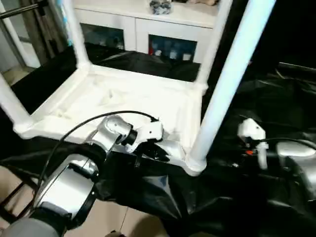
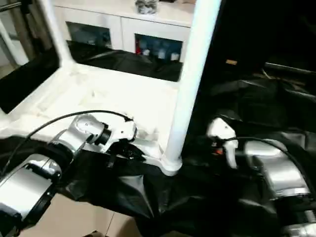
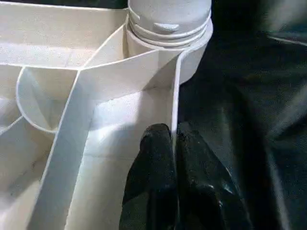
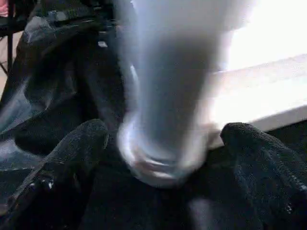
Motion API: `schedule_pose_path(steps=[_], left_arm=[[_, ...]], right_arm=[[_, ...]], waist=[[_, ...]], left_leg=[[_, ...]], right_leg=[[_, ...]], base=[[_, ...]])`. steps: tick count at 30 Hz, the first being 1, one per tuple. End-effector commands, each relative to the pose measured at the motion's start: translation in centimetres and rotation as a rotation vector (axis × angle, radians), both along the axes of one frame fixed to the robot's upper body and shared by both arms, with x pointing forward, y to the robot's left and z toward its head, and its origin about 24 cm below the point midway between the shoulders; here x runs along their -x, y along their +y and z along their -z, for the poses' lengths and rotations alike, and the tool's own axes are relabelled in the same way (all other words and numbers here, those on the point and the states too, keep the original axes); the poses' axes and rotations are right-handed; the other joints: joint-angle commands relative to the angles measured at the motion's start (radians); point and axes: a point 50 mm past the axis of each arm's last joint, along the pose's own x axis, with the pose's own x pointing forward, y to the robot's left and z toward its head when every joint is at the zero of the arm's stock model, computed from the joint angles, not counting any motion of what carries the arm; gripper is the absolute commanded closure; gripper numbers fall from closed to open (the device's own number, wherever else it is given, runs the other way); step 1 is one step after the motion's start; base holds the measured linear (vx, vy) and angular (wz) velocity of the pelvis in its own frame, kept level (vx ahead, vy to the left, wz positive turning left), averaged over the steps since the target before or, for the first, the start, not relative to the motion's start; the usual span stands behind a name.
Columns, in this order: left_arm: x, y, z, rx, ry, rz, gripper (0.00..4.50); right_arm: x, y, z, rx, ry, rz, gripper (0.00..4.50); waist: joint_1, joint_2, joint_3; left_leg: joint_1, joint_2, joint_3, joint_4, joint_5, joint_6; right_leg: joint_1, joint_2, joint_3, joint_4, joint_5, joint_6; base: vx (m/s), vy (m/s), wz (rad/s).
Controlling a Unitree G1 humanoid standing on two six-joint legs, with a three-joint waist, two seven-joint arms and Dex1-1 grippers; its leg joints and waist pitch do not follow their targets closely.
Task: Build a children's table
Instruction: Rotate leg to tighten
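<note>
The white tabletop [image 1: 123,98] lies upside down on black cloth, ribbed underside up. Several white tube legs stand upright in its corner sockets; the nearest leg [image 1: 232,74] rises from the front right socket [image 1: 195,163]. My left gripper [image 3: 173,139] is shut on the tabletop's thin rim wall, one black finger on each side, just short of that socket [image 3: 168,33]. My right gripper [image 4: 165,129] is open beside the same corner, its two black fingers [image 4: 81,143] spread wide, with the blurred base of the leg [image 4: 168,96] ahead between them and not touched.
Black cloth [image 1: 276,98] covers the work surface and hangs over its front edge. A white cabinet with glass doors [image 1: 148,29] stands behind the tabletop. Beige floor [image 1: 108,217] shows below at the front left. A black cable [image 1: 74,131] loops over my left forearm.
</note>
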Motion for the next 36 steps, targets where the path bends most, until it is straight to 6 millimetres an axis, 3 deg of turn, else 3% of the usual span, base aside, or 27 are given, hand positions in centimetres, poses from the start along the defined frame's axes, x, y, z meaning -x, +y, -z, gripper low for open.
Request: schedule_pose_path(steps=[1,4,6,8,11,12,15,17,25,26,28,31,36], left_arm=[[0.4,1.0,1.3,0.027,0.049,-0.118,4.46],[0.6,0.9,1.4,0.034,0.044,-0.114,4.46],[1.1,0.6,1.6,0.059,0.045,-0.094,4.46],[1.4,0.4,1.6,0.075,0.028,-0.070,4.46],[1.8,0.4,1.7,0.064,0.010,-0.060,4.46],[1.8,0.4,1.7,0.064,0.010,-0.060,4.50],[1.9,0.6,1.6,0.061,0.012,-0.070,4.50],[1.9,0.7,1.6,0.061,0.012,-0.077,4.50],[1.9,0.9,1.6,0.059,0.015,-0.082,4.50],[1.9,1.0,1.7,0.057,0.020,-0.091,4.50],[2.0,1.1,1.8,0.057,0.023,-0.102,4.50],[1.7,0.9,1.8,0.053,0.006,-0.156,4.50],[0.4,-0.5,1.5,0.057,-0.068,-0.300,4.50]], right_arm=[[-0.3,0.4,0.2,0.014,-0.045,0.018,0.18],[-0.6,0.9,0.4,0.017,-0.068,0.028,0.18],[-1.2,1.3,0.6,0.026,-0.085,0.059,0.18],[-2.1,1.5,0.7,0.035,-0.105,0.105,0.18],[-2.9,2.0,0.8,0.023,-0.097,0.109,0.18],[-2.9,2.0,0.8,0.023,-0.097,0.108,0.46],[-2.7,2.2,0.9,0.003,-0.061,0.073,0.53],[-2.6,2.4,0.9,-0.006,-0.047,0.063,0.84],[-2.5,2.5,1.0,-0.013,-0.034,0.053,0.84],[-2.4,2.8,1.4,-0.031,-0.017,0.060,1.16],[-2.3,3.0,1.9,-0.044,-0.002,0.070,1.20],[-2.2,3.5,3.0,-0.068,0.023,0.145,1.41],[-3.4,4.3,4.5,-0.089,0.031,0.423,1.74]], waist=[[0.009,-0.017,-0.056],[0.006,-0.013,-0.054],[0.004,-0.019,-0.055],[0.002,-0.013,-0.058],[-0.001,-0.014,-0.061],[0.000,-0.013,-0.063],[0.002,-0.017,-0.062],[0.002,-0.015,-0.061],[0.003,-0.018,-0.061],[0.003,-0.013,-0.061],[0.001,-0.014,-0.061],[-0.006,-0.014,-0.060],[-0.022,-0.007,-0.054]], left_leg=[[0.001,-0.003,-0.006,-0.070,-0.273,0.029],[0.005,-0.003,-0.005,-0.070,-0.273,0.033],[0.000,-0.002,-0.006,-0.072,-0.256,0.036],[0.003,-0.001,-0.005,-0.071,-0.247,0.035],[0.003,0.000,-0.002,-0.070,-0.224,0.043],[0.004,0.001,-0.002,-0.070,-0.218,0.046],[0.003,0.001,0.001,-0.069,-0.199,0.061],[0.003,0.001,0.002,-0.070,-0.201,0.064],[0.004,0.000,0.003,-0.070,-0.201,0.059],[0.004,0.001,0.002,-0.070,-0.200,0.058],[0.004,0.001,0.002,-0.071,-0.202,0.058],[0.003,-0.001,0.002,-0.073,-0.210,0.050],[0.008,-0.003,-0.003,-0.080,-0.286,0.012]], right_leg=[[0.056,-0.049,0.022,-0.094,-0.313,-0.193],[0.049,-0.047,0.024,-0.101,-0.343,-0.183],[0.051,-0.045,0.025,-0.096,-0.314,-0.184],[0.049,-0.047,0.025,-0.093,-0.294,-0.190],[0.052,-0.043,0.026,-0.083,-0.200,-0.219],[0.053,-0.044,0.026,-0.080,-0.184,-0.224],[0.056,-0.044,0.026,-0.079,-0.152,-0.230],[0.056,-0.046,0.026,-0.082,-0.175,-0.223],[0.054,-0.046,0.027,-0.084,-0.194,-0.213],[0.054,-0.047,0.028,-0.084,-0.193,-0.214],[0.054,-0.046,0.027,-0.084,-0.191,-0.216],[0.053,-0.046,0.026,-0.087,-0.211,-0.212],[0.045,-0.046,0.025,-0.103,-0.352,-0.176]], base=[[0.000,0.000,0.00],[0.000,0.000,0.00],[0.000,0.000,0.00],[0.000,0.000,0.00],[0.000,0.000,0.00],[0.000,0.000,0.00],[0.000,0.000,0.00],[0.000,0.000,0.00],[0.000,0.000,0.00],[0.000,0.000,0.00],[0.000,0.000,0.00],[0.000,0.000,0.00],[0.000,0.000,0.00]])
